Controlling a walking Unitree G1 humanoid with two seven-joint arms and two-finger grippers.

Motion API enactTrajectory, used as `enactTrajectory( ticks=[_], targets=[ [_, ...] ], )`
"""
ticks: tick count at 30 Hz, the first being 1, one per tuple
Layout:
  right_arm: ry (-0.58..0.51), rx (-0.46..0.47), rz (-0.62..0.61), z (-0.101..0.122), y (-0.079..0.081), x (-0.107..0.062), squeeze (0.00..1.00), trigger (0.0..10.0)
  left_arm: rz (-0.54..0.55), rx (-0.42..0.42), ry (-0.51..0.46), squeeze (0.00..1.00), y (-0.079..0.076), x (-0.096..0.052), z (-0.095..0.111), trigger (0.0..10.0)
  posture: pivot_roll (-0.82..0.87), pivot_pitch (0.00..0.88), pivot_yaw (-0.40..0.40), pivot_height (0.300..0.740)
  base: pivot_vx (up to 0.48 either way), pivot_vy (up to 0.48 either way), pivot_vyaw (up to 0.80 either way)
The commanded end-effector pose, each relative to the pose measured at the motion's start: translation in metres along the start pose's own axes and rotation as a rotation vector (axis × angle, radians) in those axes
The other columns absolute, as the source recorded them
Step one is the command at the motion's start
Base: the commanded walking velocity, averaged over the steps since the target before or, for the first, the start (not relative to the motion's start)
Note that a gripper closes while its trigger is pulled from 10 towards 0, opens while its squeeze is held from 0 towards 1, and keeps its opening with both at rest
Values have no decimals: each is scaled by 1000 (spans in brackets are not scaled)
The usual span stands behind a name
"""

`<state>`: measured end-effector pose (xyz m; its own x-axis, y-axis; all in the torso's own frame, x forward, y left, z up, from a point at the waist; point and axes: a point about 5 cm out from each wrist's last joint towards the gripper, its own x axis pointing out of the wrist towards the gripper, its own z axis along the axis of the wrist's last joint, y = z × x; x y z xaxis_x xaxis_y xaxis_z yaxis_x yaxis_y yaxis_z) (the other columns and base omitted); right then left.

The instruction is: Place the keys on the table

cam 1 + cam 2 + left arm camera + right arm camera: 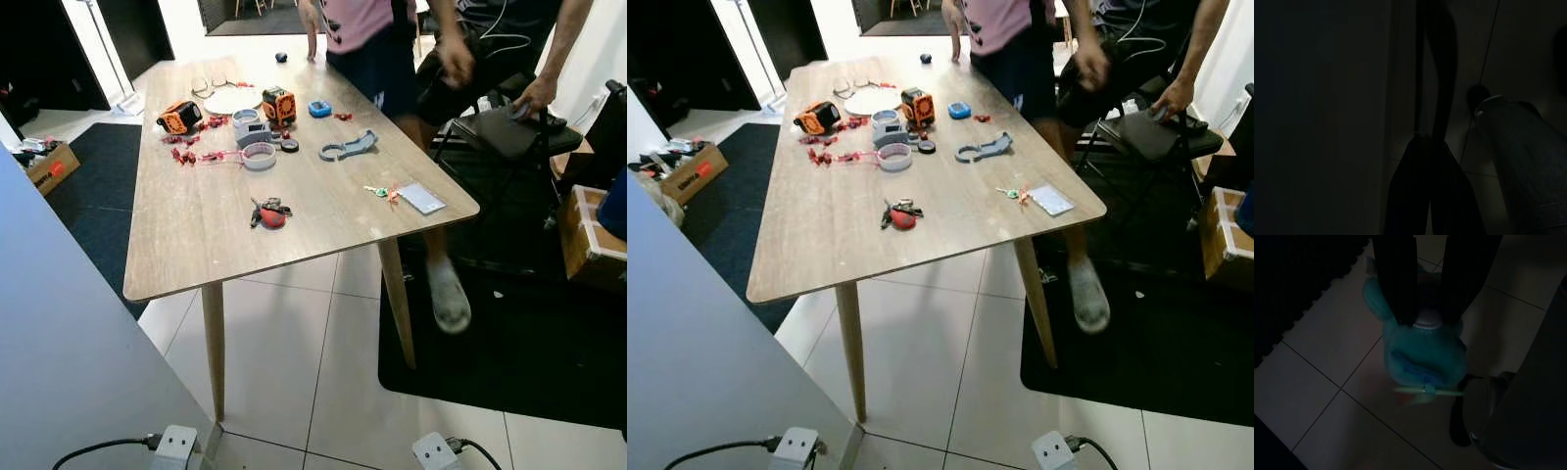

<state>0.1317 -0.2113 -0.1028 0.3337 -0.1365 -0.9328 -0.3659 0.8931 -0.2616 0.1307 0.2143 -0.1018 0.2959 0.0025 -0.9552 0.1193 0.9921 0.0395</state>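
Observation:
A fluffy blue keychain (1422, 352) with a pale green key piece hangs over the tiled floor, and my right gripper (1427, 320) is shut on its top. The wooden table (196, 225) stands ahead, seen from above. On its near middle lies a red bunch of keys (270, 212), and smaller keys (382, 192) lie beside a grey card (421, 198) near the right edge. My left gripper (1435, 58) hangs idle in the dark, its fingers pressed together.
Orange tape measures (278, 104), tape rolls (259, 155), a grey tool (348, 147) and red clips crowd the table's far half. One person stands and another sits at the far right by a black chair (509, 132). Black mat (509, 343) at right, white parts of my arms at the bottom edge, a grey panel (69, 352) at left.

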Motion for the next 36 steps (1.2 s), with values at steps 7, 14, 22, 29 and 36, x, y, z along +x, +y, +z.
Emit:
enactTrajectory(
  ticks=[7,14,22,29,36],
  targets=[
    [-19,-4,63,5,13,0,0,10000,18,2,7,0,10,-2,-4,10000,-100,0,126,740,0,0,0],
    [2,-8,44,-6,-2,-1,0,10000,13,-9,15,0,10,-2,-6,10000,-97,0,125,740,0,0,0],
    [-7,-14,71,0,22,0,0,10000,14,-13,15,0,10,-2,-6,10000,-93,11,123,740,0,0,0],
    [-13,-13,84,5,32,0,0,10000,11,-9,16,0,9,-2,-6,10000,-96,24,123,740,0,0,0],
    [-17,-13,80,9,29,0,0,10000,9,-4,18,0,9,-2,-7,10000,-98,29,119,740,0,0,0]
  ],
)
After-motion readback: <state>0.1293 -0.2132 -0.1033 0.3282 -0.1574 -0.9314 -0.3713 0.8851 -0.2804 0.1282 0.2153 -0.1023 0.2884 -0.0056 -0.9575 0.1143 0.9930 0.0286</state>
